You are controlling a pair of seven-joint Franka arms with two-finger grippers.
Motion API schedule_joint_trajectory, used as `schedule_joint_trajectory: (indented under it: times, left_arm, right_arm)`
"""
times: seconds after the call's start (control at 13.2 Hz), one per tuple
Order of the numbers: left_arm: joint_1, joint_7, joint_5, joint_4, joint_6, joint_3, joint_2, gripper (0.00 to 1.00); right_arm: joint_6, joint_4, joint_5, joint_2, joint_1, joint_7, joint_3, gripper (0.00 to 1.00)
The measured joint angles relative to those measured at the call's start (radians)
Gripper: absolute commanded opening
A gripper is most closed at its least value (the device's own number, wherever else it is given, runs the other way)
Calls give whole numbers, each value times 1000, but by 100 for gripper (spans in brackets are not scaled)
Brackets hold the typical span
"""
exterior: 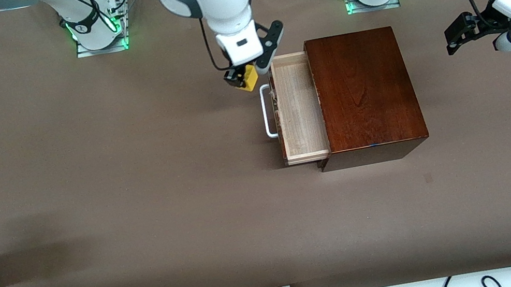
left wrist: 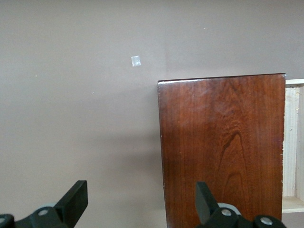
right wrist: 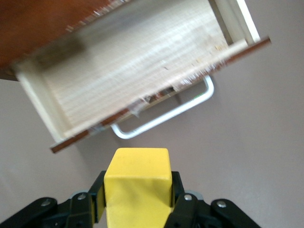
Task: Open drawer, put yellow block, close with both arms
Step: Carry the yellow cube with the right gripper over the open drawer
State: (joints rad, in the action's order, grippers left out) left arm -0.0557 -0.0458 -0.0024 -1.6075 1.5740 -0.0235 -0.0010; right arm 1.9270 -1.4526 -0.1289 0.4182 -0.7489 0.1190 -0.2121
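The yellow block is held in the air, clenched between the 2 fingers of the right hand, over bare table just beside the handle end of the drawer, toward the right arm's end of the table from it. The drawer is pulled out of the wooden box, its pale floor seen bare, with the white handle on its dark front. In the right wrist view the block is gripped on 2 opposite flat faces, high on its body, with the lower part standing proud of the fingers. The block is judged small, light and stiff, with plain smooth faces, so a squeeze on parallel faces should be enough; slipping is likely only if the grip is off-centre or taken on a corner. No fragility is expected, so a short drop into the drawer should be harmless, though a bounce off the thin drawer wall is possible if release is made too near the rim. The drawer is judged to slide stiffly on wood; the handle is the natural hold for pulling, the flat front for pushing shut, and the box may shift on the table unless braced. The left hand waits released, fingers spread, beside the box toward the left arm's end of the table; its fingers are seen wide apart with the box top below.
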Motion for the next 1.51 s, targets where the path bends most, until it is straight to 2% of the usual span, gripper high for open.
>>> schedule_joint_trajectory:
  times: [0.23, 0.53, 1.51]
  left_arm:
    - [19, 10, 0, 0, -7, 0, 0, 100]
    - [19, 12, 0, 0, -20, -8, -1, 100]
    - [18, 12, 0, 0, -24, -19, -4, 100]
  right_arm:
    - [-42, 146, -79, 91, -73, 1, 0, 7]
    - [-43, 240, -147, 199, -138, 11, 2, 7]
    - [87, 262, -157, 306, -150, 156, 22, 8]
